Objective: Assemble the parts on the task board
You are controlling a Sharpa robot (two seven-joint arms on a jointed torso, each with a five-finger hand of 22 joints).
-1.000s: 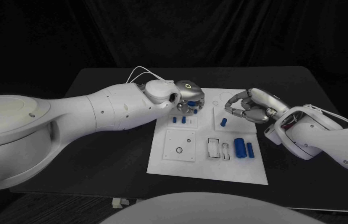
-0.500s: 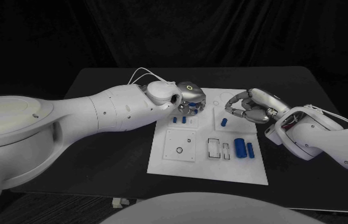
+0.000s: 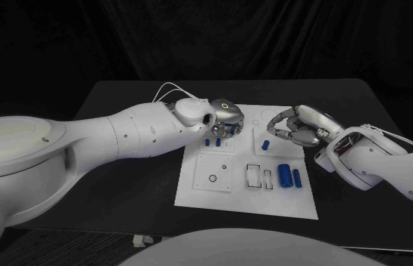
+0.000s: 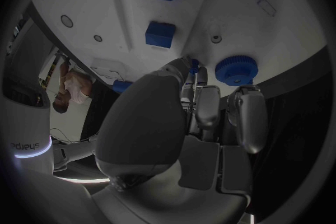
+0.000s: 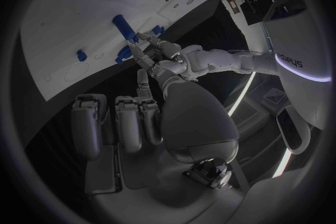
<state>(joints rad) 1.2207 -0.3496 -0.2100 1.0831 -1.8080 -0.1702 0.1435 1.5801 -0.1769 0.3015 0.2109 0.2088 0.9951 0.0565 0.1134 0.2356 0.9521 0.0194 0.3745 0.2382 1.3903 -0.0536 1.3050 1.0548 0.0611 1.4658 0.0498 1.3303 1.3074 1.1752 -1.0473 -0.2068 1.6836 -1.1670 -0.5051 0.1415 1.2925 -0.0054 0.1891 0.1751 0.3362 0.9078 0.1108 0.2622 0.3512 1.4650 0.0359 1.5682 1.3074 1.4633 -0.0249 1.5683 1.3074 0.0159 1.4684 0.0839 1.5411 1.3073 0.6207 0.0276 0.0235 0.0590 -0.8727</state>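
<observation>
The left hand point(image 3: 225, 116) had crept slightly right over the task board's point(image 3: 245, 205) upper left, pinching a small blue peg point(image 4: 194, 63); the right hand point(image 3: 295, 126) stayed curled, empty — insertion looked close.

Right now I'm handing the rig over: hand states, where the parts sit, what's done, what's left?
Left hand: over the task board's far left corner, pinching a small blue part at its fingertips.
Right hand: hovers over the board's far right side, fingers curled, holding nothing.
Parts: several blue pieces lie or stand on the board; a round blue knob sits near the left hand.
Done: cannot tell.
Left: seat the pinched part, then the rest.
</observation>
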